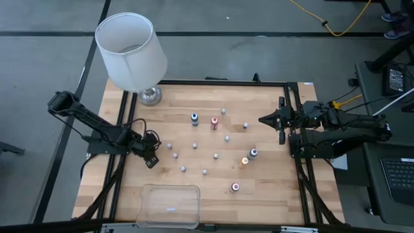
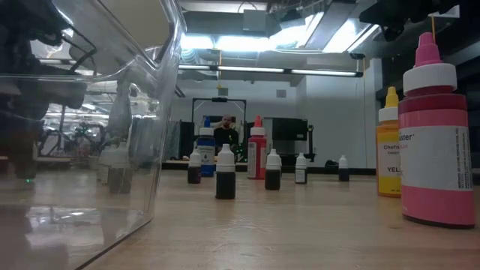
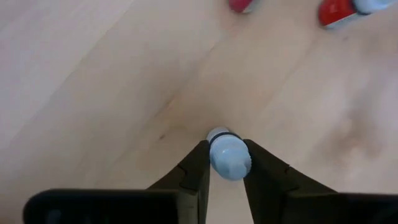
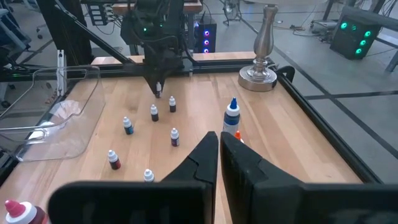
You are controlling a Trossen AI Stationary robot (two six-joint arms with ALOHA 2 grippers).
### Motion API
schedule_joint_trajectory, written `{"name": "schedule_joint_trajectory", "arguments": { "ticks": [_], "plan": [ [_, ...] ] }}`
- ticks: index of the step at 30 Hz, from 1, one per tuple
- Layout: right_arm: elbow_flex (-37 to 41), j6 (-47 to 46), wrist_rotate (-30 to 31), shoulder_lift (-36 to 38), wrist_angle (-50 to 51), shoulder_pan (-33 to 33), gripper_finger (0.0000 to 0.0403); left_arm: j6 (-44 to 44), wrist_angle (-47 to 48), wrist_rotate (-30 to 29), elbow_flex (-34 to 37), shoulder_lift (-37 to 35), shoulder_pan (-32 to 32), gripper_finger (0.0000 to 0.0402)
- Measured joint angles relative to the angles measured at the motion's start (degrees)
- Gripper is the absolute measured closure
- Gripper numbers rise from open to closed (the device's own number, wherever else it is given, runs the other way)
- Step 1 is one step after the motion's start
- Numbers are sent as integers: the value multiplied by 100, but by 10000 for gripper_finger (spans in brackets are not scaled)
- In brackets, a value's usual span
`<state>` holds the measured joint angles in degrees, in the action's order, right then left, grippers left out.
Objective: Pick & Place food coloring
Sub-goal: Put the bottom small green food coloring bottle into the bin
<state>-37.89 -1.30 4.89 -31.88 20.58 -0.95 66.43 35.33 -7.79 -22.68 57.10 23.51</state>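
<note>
From above, the wooden table (image 1: 259, 194) carries a scatter of tiny food coloring bottles (image 1: 195, 146) across its middle, with larger dropper bottles among them: a blue one (image 1: 194, 118), a red one (image 1: 214, 122), an orange one (image 1: 244, 161) and a pink one (image 1: 235, 187). A white-shaded lamp (image 1: 132, 55) stands at the far left corner, and a clear plastic container (image 1: 170, 205) sits at the near edge. The left gripper (image 1: 152, 160) is down at the table's left side, at a small bottle there. The right gripper (image 1: 264, 120) hangs at the right edge, away from the bottles.

At table level, the clear container's wall (image 2: 112, 150) fills the left, the pink bottle (image 2: 435, 142) and a yellow-orange one (image 2: 389, 146) stand close on the right, and several tiny dark bottles with pale tops (image 2: 225, 172) stand in a loose row mid-table.

The left wrist view shows the left gripper's (image 3: 229, 163) two fingers (image 3: 198, 167) pressed against either side of one tiny bottle (image 3: 228, 155) with a pale cap, which stands on the wood.

The right wrist view shows the right gripper's (image 4: 219, 142) fingers clenched together on nothing, with the left arm (image 4: 155, 43) lowered over the small bottles (image 4: 153, 112) across the table.
</note>
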Motion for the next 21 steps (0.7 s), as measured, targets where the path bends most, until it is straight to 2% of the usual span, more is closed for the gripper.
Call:
{"name": "schedule_joint_trajectory", "arguments": {
  "ticks": [5, 9, 14, 21],
  "plan": [
    [0, 2, 0, 0, 2, 0, 379, -451, 80, 39, -572, 0, 0, 329],
    [0, -4, 2, 0, 1, 0, 379, -938, 231, 47, -1309, -2, 2, 330],
    [0, -181, 2, 0, 4, 0, 379, -1544, 697, 362, -2340, -2, 19, 329],
    [0, -295, 2, 0, 11, 2, 380, -1816, 994, 551, -3206, 178, 420, 330]
  ]
}}
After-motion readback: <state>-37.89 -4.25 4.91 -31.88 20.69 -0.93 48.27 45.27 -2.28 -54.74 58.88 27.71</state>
